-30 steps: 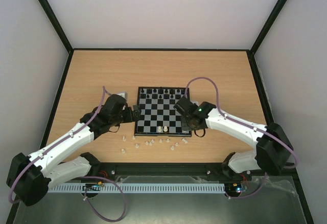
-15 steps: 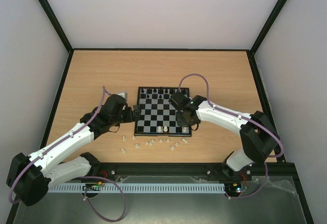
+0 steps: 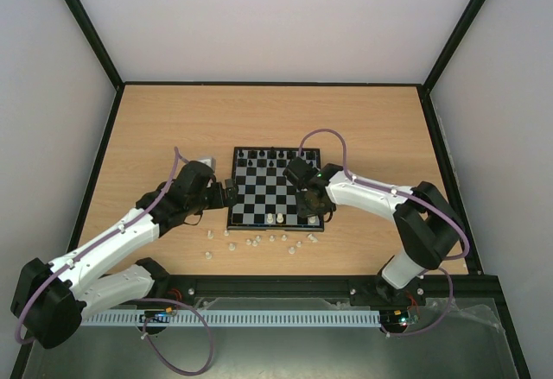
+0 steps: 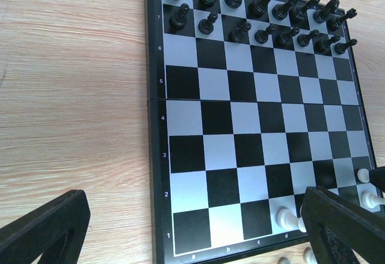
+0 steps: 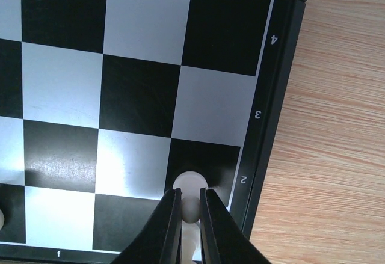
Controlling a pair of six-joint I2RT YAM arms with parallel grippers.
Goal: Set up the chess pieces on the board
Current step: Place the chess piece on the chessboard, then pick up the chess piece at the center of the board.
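Board (image 3: pixel 270 192): small flat square with glossy black and pale grey checks, a thin black border printed with white letters and numerals, and a fold seam across its middle. It lies near the centre of the tabletop (image 3: pixel 173 129), a matt pale wood-grain laminate edged by a black rail (image 3: pixel 268 83). Black chessmen (image 4: pixel 207 22): tiny turned plastic, upright in two ranks along the board's far edge. White chessmen (image 4: pixel 287 219): cream plastic, a few upright in the board's near rows, toward its right-hand corner. Loose white pieces (image 3: pixel 257 242): scattered on the wood just off the board's near edge; too small to tell which kinds. White pawn (image 5: pixel 190 183): round-headed, on a black square in the second row, beside the board's right border. Right gripper (image 5: pixel 190 201): slim black fingers, jaws clamped on that pawn's head from either side. Left gripper (image 3: pixel 226 194): just off the board's left edge, toward its near-left corner; blocky black fingers (image 4: pixel 45 231), jaws wide apart and gripping nothing. Open room: the board's middle rows show open checks from border to border, and broad wood spreads beyond the board's left, far and right edges.
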